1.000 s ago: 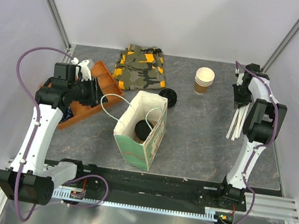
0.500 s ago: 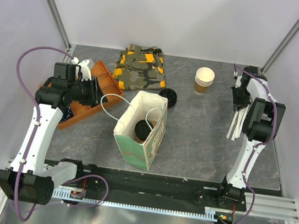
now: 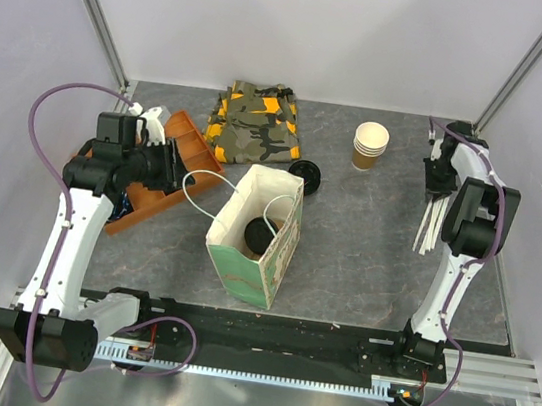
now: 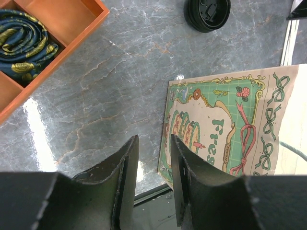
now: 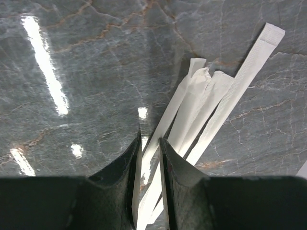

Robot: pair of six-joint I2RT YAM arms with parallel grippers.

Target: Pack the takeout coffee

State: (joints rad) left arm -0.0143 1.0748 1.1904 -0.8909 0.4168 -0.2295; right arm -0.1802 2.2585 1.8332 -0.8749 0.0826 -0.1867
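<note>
The takeout coffee (image 3: 260,235) stands inside the printed paper bag (image 3: 241,272), near the middle of the grey stone table (image 3: 364,257). From above only its round black lid shows down in the bag's open mouth. The lid faces straight up, so the cup stands upright with its long axis vertical. The bag is upright too, its mouth open to the ceiling and its thin white handles (image 3: 200,177) looping out towards the left.

The left gripper (image 4: 153,143) hangs high just left of the bag, beside the handle loop. Its fingers (image 4: 125,167) stand a narrow way apart, bare table shows through the gap, and nothing is in it. Behind this gripper sits an orange divided tray (image 4: 76,17) with a rolled blue-and-gold cloth (image 4: 24,45) in one compartment.

A loose black lid (image 3: 306,176) lies just behind the bag. Further back are a folded camouflage cloth (image 3: 257,125) and a stack of lidless paper cups (image 3: 369,144).

Well off to the right, the right gripper (image 5: 149,143) is down over a bundle of paper-wrapped straws (image 5: 211,110) lying lengthwise along the table's right edge. Its jaws are nearly together and a white wrapper runs through the slit between them. I cannot tell whether it is pinched or only lying beneath them.
</note>
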